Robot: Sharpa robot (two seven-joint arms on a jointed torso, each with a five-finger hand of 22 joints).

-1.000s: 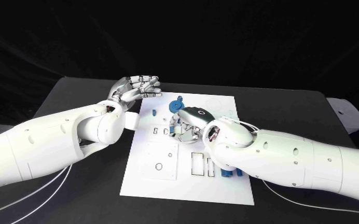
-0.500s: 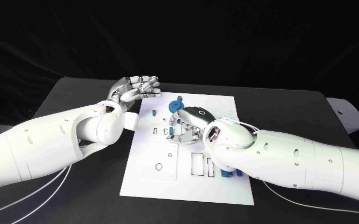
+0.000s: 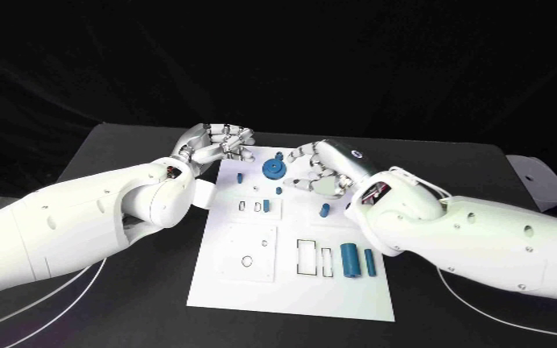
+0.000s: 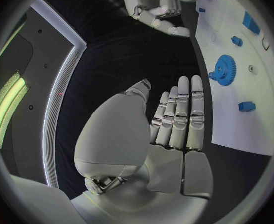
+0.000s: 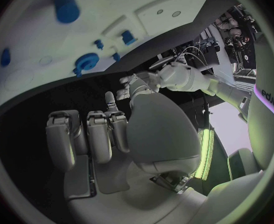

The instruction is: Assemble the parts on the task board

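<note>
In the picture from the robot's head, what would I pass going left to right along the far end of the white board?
Left hand → small blue peg → blue gear → right hand, all at the far end of the task board.

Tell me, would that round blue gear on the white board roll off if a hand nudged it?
Probably not: the blue gear seems to lie flat on the task board, so it would likelier slide. It looks like stiff plastic, probably light. On edge, its round shape could roll.
</note>
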